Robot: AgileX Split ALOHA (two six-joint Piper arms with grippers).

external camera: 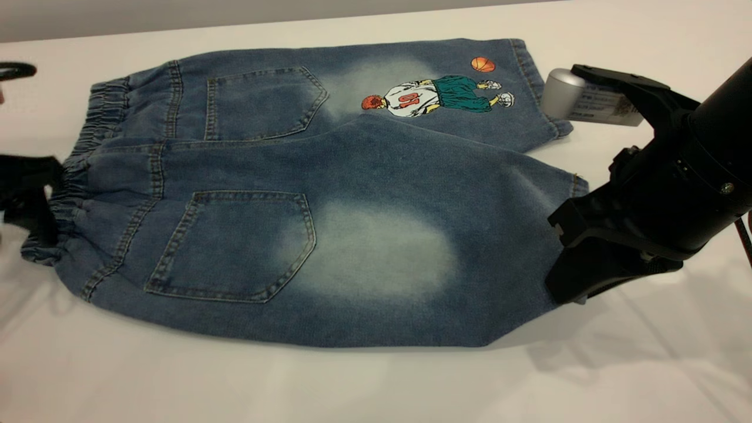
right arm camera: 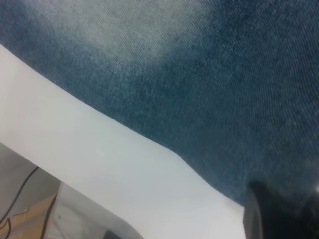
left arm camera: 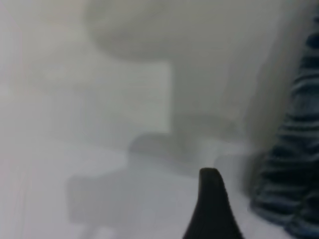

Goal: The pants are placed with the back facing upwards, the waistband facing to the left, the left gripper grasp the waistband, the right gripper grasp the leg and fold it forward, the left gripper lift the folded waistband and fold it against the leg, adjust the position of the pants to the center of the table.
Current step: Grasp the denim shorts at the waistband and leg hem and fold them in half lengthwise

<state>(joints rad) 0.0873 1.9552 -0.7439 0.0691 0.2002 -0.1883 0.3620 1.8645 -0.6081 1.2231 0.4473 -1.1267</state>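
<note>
Here the pants lay back-up across the table, waistband toward its left edge. The left gripper sat at that band, the right gripper at the leg hem, placed for folding; the left was still open, and the right's grip could not be told.

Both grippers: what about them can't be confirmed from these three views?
- left gripper: cut off by the exterior view's left edge beside the waistband; the blurred left wrist view shows one fingertip only, so no grip is confirmed.
- right gripper: its own body hides the fingers at the leg hem in the exterior view; the right wrist view shows them dark against the denim, but no clear grip.
</note>
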